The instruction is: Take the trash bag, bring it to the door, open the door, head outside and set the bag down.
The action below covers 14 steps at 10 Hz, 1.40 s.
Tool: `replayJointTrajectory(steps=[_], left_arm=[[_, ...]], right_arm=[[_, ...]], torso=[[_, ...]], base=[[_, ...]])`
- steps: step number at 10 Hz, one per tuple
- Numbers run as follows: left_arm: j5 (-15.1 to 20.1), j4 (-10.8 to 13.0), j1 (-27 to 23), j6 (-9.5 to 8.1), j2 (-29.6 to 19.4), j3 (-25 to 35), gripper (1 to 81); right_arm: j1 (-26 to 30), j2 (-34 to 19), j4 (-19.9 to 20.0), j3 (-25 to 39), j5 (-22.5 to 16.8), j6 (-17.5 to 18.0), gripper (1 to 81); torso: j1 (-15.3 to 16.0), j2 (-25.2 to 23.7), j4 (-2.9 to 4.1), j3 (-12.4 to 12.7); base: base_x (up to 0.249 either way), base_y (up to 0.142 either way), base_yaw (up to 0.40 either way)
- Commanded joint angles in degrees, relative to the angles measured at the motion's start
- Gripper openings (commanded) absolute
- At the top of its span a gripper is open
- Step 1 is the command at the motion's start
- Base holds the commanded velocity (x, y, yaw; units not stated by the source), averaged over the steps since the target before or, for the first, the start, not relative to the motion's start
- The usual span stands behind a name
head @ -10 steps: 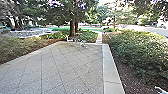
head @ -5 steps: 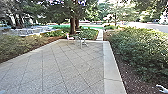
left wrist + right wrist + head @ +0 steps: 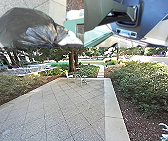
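Observation:
In the left wrist view a large black trash bag [image 3: 23, 25] bulges out, its plastic drawn together into a tight, creased neck. At that neck is my left gripper [image 3: 53, 44], shut on the gathered plastic. Paving lies beyond the bag. The right wrist view has parts of the robot's own body and arm; how my right gripper stands cannot be made out. No door is seen in the head view.
Paved yard [image 3: 65, 109] ahead, with a pale border strip [image 3: 113, 114] and bushes [image 3: 142, 87] at right. A chair [image 3: 68, 75] and small table [image 3: 81, 79] stand at the far edge. A green frame-like object [image 3: 71, 24] is beside the bag.
The whole head picture has shifted upward, so the camera has moved. More of the near paving shows, and the far chair and table sit higher in the picture.

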Motion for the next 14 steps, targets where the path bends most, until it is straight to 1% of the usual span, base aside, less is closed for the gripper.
replayJointTrajectory(steps=[1,2,3,4,5,6,7,8,9,10,11,12,13,14], left_arm=[[10.4,-6.5,-13.7,-0.04,-3.4,-6.1,1.0],[13.0,-7.5,-16.5,-0.04,-2.5,-9.1,1.0],[14.4,-8.3,-18.8,-0.04,-1.7,-11.9,1.0],[15.4,-8.8,-21.3,-0.04,-1.3,-13.5,1.0],[16.4,-9.5,-23.3,-0.04,-1.2,-14.7,1.0],[16.7,-9.7,-25.3,-0.04,-1.0,-15.9,1.0],[16.7,-9.8,-26.8,-0.04,-1.0,-16.6,1.0],[16.7,-10.4,-28.2,-0.13,-1.1,-17.3,1.0],[17.1,-10.9,-30.2,-0.13,-0.9,-18.6,1.0],[19.4,-10.9,-32.8,-0.13,-0.8,-19.5,1.0],[22.0,-10.9,-35.4,-0.13,-0.5,-21.0,1.0],[23.8,-11.0,-38.0,-0.13,-0.2,-22.7,1.0],[25.5,-11.0,-39.8,-0.13,0.0,-23.8,1.0],[26.4,-11.0,-40.9,-0.13,-0.1,-24.5,1.0]], right_arm=[[0.9,2.0,-1.8,2.2,-3.7,-1.1,81.1],[0.9,2.0,-1.5,2.1,-3.7,-1.1,81.1],[0.8,1.8,-1.7,2.1,-3.7,-1.1,81.1],[0.8,1.7,-1.7,2.1,-3.7,-1.1,81.1],[0.9,1.7,-1.7,2.1,-3.7,-1.1,81.1],[0.9,1.7,-1.7,2.1,-3.7,-1.1,81.1],[0.9,1.7,-1.7,2.1,-3.7,-1.2,81.1],[0.9,1.7,-1.6,2.1,-3.7,-1.2,81.1],[1.0,1.7,-1.5,2.1,-3.7,-1.1,81.1],[1.0,1.7,-1.6,2.2,-3.8,-1.1,81.1],[1.0,1.7,-1.6,2.1,-3.8,-1.1,81.1],[0.9,1.7,-1.4,2.1,-3.7,-1.1,81.1],[0.9,1.7,-1.3,2.1,-3.7,-1.1,81.1],[0.9,1.7,-1.3,2.1,-3.7,-1.1,81.1]], torso=[[0.0,0.0,0.0,0.0],[0.0,0.0,0.0,-0.5],[0.0,0.0,0.0,-0.5],[0.0,0.0,5.63,-0.4],[0.0,0.0,5.98,-0.4],[0.0,0.0,7.02,-0.4],[0.0,0.0,8.71,-0.4],[0.0,0.0,5.18,-0.4],[0.0,0.1,7.06,-0.4],[0.0,0.1,8.26,-4.6],[0.0,0.1,8.88,-6.0],[0.0,0.1,9.02,-6.6],[0.0,0.1,9.05,-2.8],[0.0,0.1,9.05,-4.7]], base=[[0.0,0.0,0.0],[0.0,0.0,0.0],[0.0,0.0,0.0],[0.0,0.0,0.0],[0.0,0.0,0.0],[0.0,0.0,0.0],[0.0,0.0,0.0],[0.0,0.0,0.0],[0.0,0.0,0.0],[0.0,0.0,0.0],[0.0,0.0,0.0],[0.0,0.0,0.0],[0.0,0.0,0.0],[0.0,0.0,0.0]])
